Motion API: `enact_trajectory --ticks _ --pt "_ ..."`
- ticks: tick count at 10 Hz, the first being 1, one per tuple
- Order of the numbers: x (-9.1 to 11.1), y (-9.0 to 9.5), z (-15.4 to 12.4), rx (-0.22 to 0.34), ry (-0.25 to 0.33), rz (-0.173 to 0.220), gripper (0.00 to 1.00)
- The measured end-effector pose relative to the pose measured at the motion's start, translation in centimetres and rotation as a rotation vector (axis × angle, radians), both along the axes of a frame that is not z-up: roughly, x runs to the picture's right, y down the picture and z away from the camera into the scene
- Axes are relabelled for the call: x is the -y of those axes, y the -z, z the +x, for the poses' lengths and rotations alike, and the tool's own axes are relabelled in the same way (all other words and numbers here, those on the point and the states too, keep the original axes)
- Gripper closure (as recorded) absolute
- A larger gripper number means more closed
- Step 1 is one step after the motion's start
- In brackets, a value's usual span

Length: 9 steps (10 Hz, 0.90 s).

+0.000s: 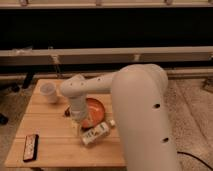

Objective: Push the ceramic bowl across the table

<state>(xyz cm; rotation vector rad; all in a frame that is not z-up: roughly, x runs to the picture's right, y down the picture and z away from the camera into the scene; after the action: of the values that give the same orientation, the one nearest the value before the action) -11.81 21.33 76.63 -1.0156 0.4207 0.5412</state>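
Observation:
The orange ceramic bowl (95,112) sits on the light-wood table (50,142), right of its middle, partly hidden by my white arm. My gripper (76,121) hangs at the end of the arm, low over the table at the bowl's left rim, close to it or touching it. The arm's wrist covers the bowl's left part.
A translucent white cup (48,92) stands at the table's back left. A black remote-like device (31,147) lies at the front left. A small bottle or packet (95,133) lies just in front of the bowl. A dark wall with rails runs behind the table.

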Motion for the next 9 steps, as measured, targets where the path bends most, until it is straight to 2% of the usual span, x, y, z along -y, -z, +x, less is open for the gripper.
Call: enact_trajectory --ticks 9 --pt "0.04 1.00 1.13 0.012 0.011 0.024 0.35"
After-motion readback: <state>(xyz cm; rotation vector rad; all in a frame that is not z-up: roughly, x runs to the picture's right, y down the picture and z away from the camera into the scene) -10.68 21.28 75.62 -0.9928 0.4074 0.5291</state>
